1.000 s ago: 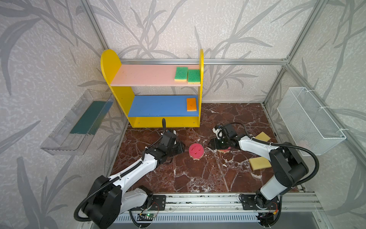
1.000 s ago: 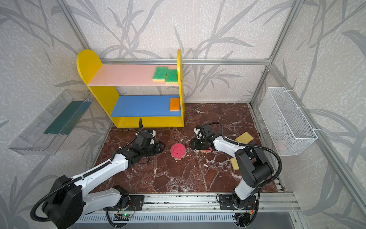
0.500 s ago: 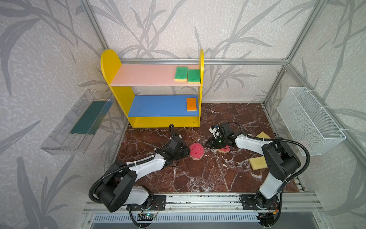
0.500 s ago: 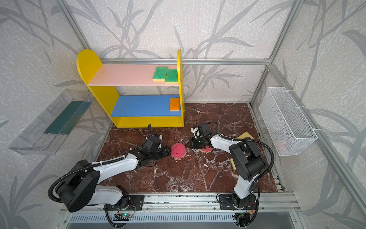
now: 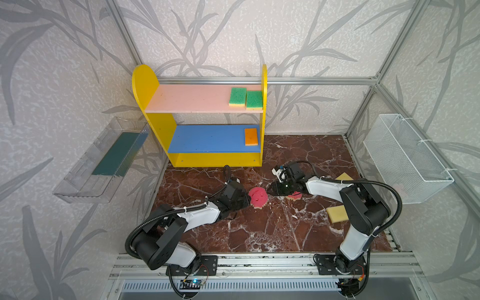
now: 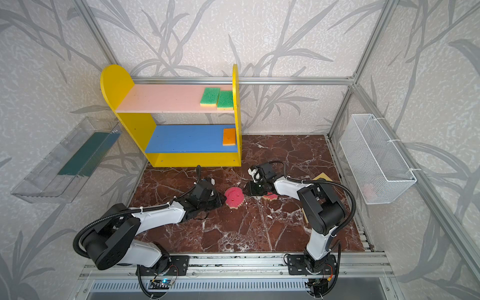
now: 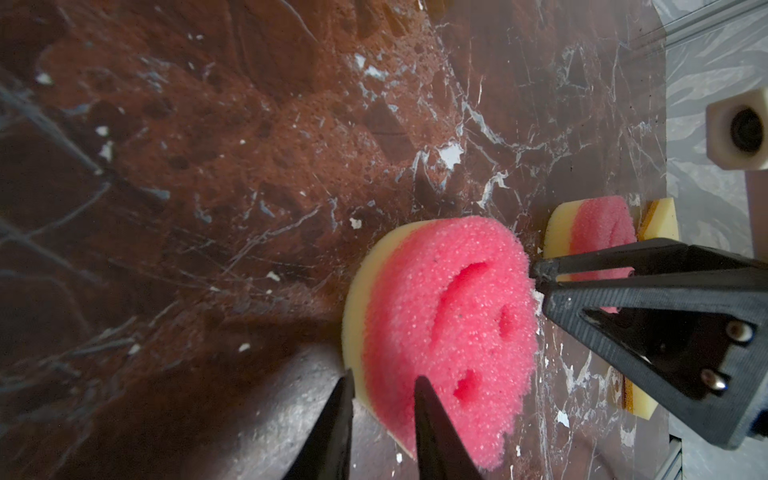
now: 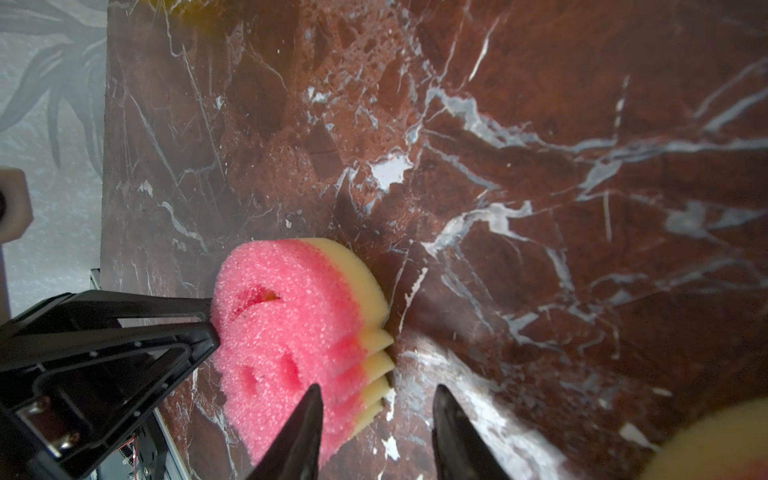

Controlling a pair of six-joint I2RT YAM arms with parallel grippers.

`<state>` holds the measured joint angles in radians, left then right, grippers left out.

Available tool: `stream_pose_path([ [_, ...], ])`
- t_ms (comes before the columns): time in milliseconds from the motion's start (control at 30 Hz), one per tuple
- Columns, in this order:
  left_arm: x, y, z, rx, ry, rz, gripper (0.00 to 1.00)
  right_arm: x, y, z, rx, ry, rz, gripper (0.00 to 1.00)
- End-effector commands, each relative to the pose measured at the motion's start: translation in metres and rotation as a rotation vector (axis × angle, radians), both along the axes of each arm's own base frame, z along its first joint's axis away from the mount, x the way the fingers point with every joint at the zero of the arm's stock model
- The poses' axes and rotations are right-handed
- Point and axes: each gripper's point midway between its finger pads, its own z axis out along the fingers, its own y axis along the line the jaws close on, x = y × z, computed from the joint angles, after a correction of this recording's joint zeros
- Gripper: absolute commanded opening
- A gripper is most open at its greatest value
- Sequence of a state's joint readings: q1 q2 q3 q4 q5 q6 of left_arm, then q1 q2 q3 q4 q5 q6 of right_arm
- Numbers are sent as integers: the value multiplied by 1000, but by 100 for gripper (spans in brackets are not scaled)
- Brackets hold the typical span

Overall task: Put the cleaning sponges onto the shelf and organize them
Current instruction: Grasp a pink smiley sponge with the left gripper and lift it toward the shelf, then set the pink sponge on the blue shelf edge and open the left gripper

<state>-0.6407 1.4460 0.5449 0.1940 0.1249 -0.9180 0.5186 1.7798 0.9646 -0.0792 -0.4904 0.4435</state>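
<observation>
Pickup: left end effector (image 7: 382,377) pinches rim of round pink smiley-face foam sponge (image 7: 449,324); right end effector (image 8: 378,387) unclenched beside. Next: lift to far yellow wooden shelf (image 5: 207,159).

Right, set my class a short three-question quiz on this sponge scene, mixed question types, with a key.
1. How many sponges sit on the shelf?
2. True or false: the orange sponge lies beside the green sponges.
3. Which sponge sits between the left gripper and the right gripper? A green, B pink, C orange.
Key: 1. Three. 2. False: it lies alone on the blue board; the green ones are on the pink board. 3. B, the pink sponge.
</observation>
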Motion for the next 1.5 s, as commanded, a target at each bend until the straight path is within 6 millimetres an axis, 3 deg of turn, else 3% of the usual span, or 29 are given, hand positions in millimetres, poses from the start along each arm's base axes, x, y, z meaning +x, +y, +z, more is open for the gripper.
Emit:
stream_pose_path([
  [0,0,2,-6,-2,5,30,25,-1,4,0,11,4,8,43],
  [167,1,2,-3,-6,-4,34,16,-2,6,-1,14,9,11,43],
  [300,1,1,0,-15,-9,38,0,-3,6,-3,16,13,9,43],
  [467,0,5,4,-7,-11,56,0,-1,7,1,23,5,3,43],
  [667,1,9,15,-26,-27,83,0,7,4,20,39,-31,-21,49],
  [933,15,51,44,-22,-116,318,0,15,-20,67,105,-110,-99,52],
  [1067,28,67,53,-70,-132,439,0,12,-32,81,122,-135,-126,53],
  [1467,79,85,62,-152,-175,594,0,-3,-54,110,152,-189,-188,52],
])
